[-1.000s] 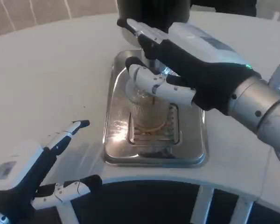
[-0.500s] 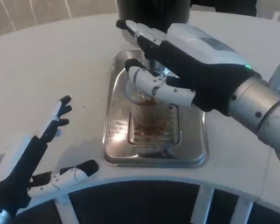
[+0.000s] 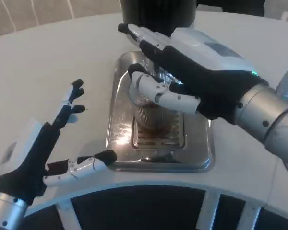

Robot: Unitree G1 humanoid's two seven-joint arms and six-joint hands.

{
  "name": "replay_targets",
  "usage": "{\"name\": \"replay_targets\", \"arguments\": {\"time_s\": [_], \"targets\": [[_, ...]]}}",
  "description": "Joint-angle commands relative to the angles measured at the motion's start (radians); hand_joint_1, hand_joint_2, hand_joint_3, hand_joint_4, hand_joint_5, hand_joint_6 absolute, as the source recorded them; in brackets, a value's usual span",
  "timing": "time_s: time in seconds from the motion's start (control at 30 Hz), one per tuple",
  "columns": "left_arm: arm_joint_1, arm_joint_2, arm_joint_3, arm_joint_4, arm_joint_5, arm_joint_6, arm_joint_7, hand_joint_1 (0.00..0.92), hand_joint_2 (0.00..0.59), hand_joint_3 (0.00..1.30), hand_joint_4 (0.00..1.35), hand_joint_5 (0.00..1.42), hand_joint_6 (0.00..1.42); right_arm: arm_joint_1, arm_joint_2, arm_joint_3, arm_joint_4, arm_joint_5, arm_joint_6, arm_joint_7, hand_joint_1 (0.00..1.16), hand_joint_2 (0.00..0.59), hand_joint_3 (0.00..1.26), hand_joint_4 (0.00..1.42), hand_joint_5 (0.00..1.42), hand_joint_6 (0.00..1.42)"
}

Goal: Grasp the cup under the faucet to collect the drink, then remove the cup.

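Note:
A clear ribbed cup [image 3: 151, 115] holding brown drink stands on the grate of a steel drip tray [image 3: 197, 148], below the dark dispenser [image 3: 158, 13]. My right hand [image 3: 192, 72] comes in from the right and is open at the faucet, above the cup, thumb on the near side and fingers stretched over the far side. The faucet itself is hidden behind that hand. My left hand [image 3: 43, 148] hovers open at the table's front left, fingers spread, thumb pointing toward the tray's front left corner, holding nothing.
The white table [image 3: 53, 62] curves round the tray, with its front edge [image 3: 158, 179] just below the tray. White supports [image 3: 206, 211] show under the edge against a dark floor.
My left hand has risen and moved right, toward the tray, with its fingers fanning upward. The right hand stays open above the cup, and the brown drink in the cup looks darker.

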Motion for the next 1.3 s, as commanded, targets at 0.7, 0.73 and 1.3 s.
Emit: {"name": "replay_targets", "arguments": {"time_s": [0.7,0.73,1.3], "targets": [[-0.181,-0.072,-0.076,0.213,0.052,0.035,0.021,0.381,0.067,0.04,0.00,0.11,0.23,0.034,0.006,-0.001,-0.052,0.016,-0.034,0.063,0.00,0.585,0.00,0.00,0.00,0.00],[-0.186,-0.073,-0.078,0.220,0.053,0.037,0.023,0.380,0.067,0.04,0.00,0.11,0.23,0.034,0.006,-0.002,-0.052,0.016,-0.034,0.064,0.00,0.585,0.00,0.00,0.00,0.00],[-0.320,-0.090,-0.129,0.386,0.089,0.028,0.071,0.377,0.069,0.04,0.00,0.12,0.23,0.055,-0.002,-0.015,-0.062,0.011,-0.034,0.069,0.00,0.585,0.00,0.00,0.00,0.00]]}}
